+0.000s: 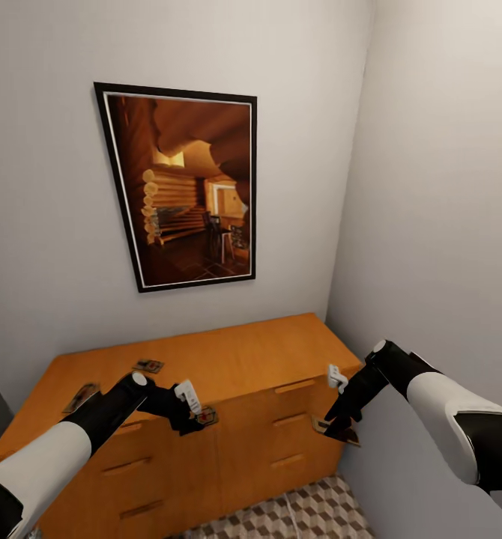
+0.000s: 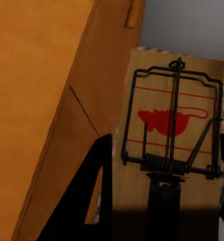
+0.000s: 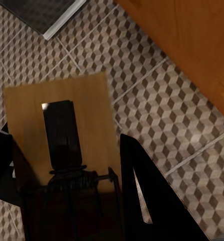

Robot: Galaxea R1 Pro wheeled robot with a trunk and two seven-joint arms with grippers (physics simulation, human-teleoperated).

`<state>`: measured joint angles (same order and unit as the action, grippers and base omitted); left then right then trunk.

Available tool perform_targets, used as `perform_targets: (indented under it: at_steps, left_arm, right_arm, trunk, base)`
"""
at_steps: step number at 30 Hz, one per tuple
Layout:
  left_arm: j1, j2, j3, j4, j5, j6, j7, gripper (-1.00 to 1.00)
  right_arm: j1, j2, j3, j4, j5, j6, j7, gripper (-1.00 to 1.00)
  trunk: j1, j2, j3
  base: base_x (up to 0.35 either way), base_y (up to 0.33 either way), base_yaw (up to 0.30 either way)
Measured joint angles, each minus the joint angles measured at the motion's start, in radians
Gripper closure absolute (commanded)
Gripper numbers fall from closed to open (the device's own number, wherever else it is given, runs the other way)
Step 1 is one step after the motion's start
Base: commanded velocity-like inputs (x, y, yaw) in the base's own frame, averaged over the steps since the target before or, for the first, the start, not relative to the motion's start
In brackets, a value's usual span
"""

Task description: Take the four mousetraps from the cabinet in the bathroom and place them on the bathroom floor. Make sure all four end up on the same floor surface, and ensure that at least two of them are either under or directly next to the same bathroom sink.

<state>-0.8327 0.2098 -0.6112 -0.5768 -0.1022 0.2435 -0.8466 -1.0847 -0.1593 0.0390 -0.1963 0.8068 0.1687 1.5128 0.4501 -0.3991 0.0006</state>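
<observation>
Holding a mousetrap in each gripper before the cabinet [image 1: 236, 359].
Left gripper [image 1: 195, 415] clamps a mousetrap [image 1: 206, 416] at lower centre; right gripper [image 1: 335, 428], pointing down, grips another mousetrap [image 1: 341, 432].

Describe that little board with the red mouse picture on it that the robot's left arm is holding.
The mousetrap is a flat, tan, wood-looking board printed with a red mouse shape and two thin red lines. A dark wire frame, a central rod and a coiled spring sit on top. The left gripper is shut on its spring end, holding it in front of the cabinet, off its top.
</observation>
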Motion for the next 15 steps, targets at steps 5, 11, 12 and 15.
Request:
perform_targets:
  at_steps: [5, 11, 12, 15]
  left_arm:
    - [0.000, 0.000, 0.000, 0.000, 0.000, 0.000, 0.001, 1.00]
    - [0.000, 0.000, 0.000, 0.001, 0.000, 0.000, 0.019, 1.00]
    - [0.000, 0.000, 0.000, 0.001, 0.000, 0.001, 0.031, 1.00]
    - [0.000, 0.000, -0.002, 0.001, 0.002, 0.002, 0.050, 1.00]
  right_arm:
    - [0.000, 0.000, 0.000, 0.000, 0.000, 0.000, 0.000, 1.00]
    - [0.000, 0.000, 0.000, 0.000, 0.000, 0.000, 0.000, 1.00]
    - [0.000, 0.000, 0.000, 0.000, 0.000, 0.000, 0.000, 1.00]
    - [0.000, 0.000, 0.000, 0.000, 0.000, 0.000, 0.000, 1.00]
  trunk:
    - [0.000, 0.000, 0.000]
    - [0.000, 0.000, 0.000]
    - [0.000, 0.000, 0.000]
    - [0.000, 0.000, 0.000]
  base:
    - [-0.278, -0.195, 0.000]
    - [-0.278, -0.195, 0.000]
    - [-0.277, -0.195, 0.000]
    - [-0.223, -0.160, 0.000]
